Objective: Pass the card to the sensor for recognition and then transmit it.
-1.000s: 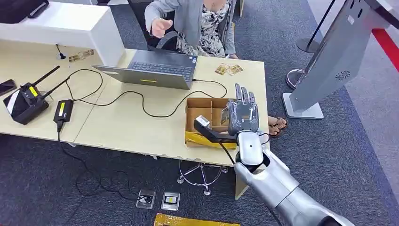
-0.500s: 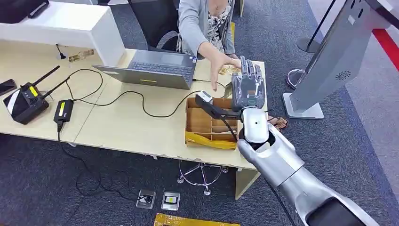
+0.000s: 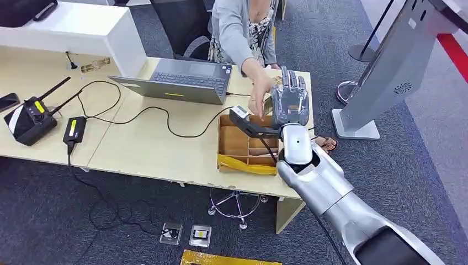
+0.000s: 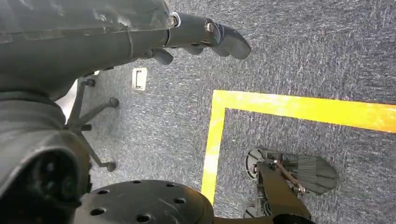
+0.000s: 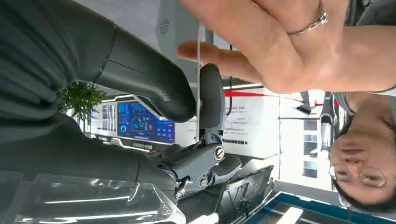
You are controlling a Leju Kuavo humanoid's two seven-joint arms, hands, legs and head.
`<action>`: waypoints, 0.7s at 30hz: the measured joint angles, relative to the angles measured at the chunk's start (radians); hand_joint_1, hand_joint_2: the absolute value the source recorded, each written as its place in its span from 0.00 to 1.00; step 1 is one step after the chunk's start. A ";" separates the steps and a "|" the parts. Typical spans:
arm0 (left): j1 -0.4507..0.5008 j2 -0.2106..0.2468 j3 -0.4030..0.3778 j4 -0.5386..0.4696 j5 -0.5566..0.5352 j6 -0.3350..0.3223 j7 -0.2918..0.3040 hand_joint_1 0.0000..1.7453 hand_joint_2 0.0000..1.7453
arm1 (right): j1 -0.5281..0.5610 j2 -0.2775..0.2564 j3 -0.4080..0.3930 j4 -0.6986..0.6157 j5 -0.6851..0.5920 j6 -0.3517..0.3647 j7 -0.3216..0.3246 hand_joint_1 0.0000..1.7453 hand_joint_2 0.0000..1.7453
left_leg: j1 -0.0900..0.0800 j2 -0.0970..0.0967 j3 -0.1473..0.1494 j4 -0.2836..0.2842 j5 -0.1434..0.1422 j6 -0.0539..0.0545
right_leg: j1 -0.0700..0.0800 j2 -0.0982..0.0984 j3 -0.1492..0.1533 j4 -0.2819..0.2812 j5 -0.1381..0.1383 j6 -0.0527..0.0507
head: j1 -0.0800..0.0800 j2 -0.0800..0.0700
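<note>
Card (image 5: 198,70) pinched edge-on between right hand (image 3: 288,105) thumb and fingers (image 5: 212,100); person's hand (image 5: 280,42) touching card beyond fingertips. Risk: card dropped if released before gripped. Left hand (image 4: 140,32) fingers extended, nothing held.

Dark grey carpet (image 3: 165,16) covers the floor, marked with yellow tape (image 4: 299,106). A light wood surface (image 3: 143,149) stands beside a grey kiosk (image 3: 386,72).
</note>
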 joint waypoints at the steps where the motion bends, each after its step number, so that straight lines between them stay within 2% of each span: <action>1: 0.000 0.000 0.000 0.000 0.000 -0.002 0.000 0.00 0.00 | 0.000 0.000 0.000 0.004 0.000 0.000 0.000 1.00 1.00 | 0.000 0.000 0.000 0.000 0.000 0.000 | 0.000 0.000 0.000 0.000 0.000 0.000 | 0.000 0.000; 10: 0.000 0.000 0.000 0.000 0.000 0.000 0.000 0.00 0.00 | -0.012 0.018 0.001 0.058 0.022 -0.019 -0.016 1.00 1.00 | 0.000 0.000 0.000 0.000 0.000 0.000 | 0.000 0.000 0.000 0.000 0.000 0.000 | 0.000 0.000; 11: 0.000 0.000 0.000 0.000 0.000 0.000 0.000 0.00 0.00 | -0.012 0.021 0.001 0.063 0.025 -0.023 -0.019 0.62 1.00 | 0.000 0.000 0.000 0.000 0.000 0.000 | 0.000 0.000 0.000 0.000 0.000 0.000 | 0.000 0.000; 12: 0.000 0.000 0.000 0.000 0.001 0.000 0.000 0.00 0.00 | -0.012 0.024 0.001 0.069 0.029 -0.027 -0.020 0.00 0.00 | 0.000 0.000 0.000 0.000 0.000 0.000 | 0.000 0.000 0.000 0.000 0.000 0.000 | 0.000 0.000; 16: 0.000 0.000 0.000 0.000 0.001 0.003 0.000 0.00 0.00 | -0.014 0.034 0.001 0.082 0.038 -0.032 -0.021 0.00 0.00 | 0.000 0.000 -0.001 0.000 0.000 0.000 | 0.000 0.000 0.000 0.000 0.000 0.000 | 0.000 0.000; 21: 0.000 0.000 0.000 0.000 0.000 0.002 0.000 0.00 0.00 | -0.014 0.047 0.002 0.096 0.034 -0.047 -0.073 0.00 0.00 | 0.000 0.000 -0.001 0.000 0.000 0.000 | 0.000 -0.001 0.000 0.000 0.000 0.000 | 0.000 0.000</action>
